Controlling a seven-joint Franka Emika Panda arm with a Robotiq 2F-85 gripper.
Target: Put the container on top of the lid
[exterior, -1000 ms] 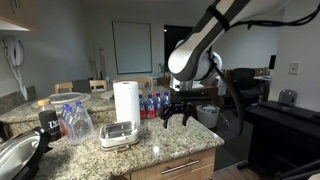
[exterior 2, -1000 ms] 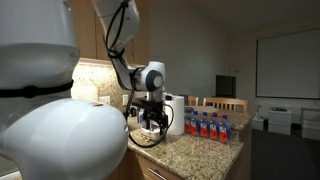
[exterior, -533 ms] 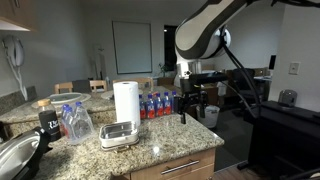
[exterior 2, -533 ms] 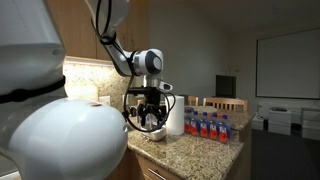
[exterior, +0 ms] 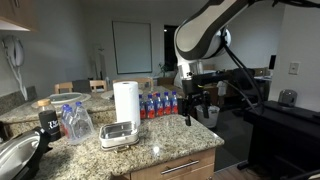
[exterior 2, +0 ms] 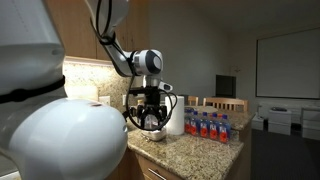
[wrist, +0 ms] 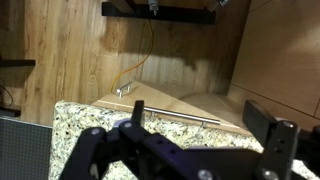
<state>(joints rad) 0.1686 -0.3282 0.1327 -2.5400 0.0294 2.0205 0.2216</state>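
Jaws are gaping wide, gripping nothing, while my gripper (exterior: 186, 116) is hanging over the counter (exterior: 170, 146). The container (exterior: 120, 134), a shallow whitish tub with rounded corners, is sitting just before the paper-towel roll (exterior: 126, 101), apart from me.

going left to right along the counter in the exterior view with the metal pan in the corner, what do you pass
metal pan → black mug → clear water bottles → container → row of small blue-labelled bottles → pincer

Towel roll (exterior: 126, 101) near water bottles (exterior: 160, 105) (granite counter (exterior: 172, 141)).
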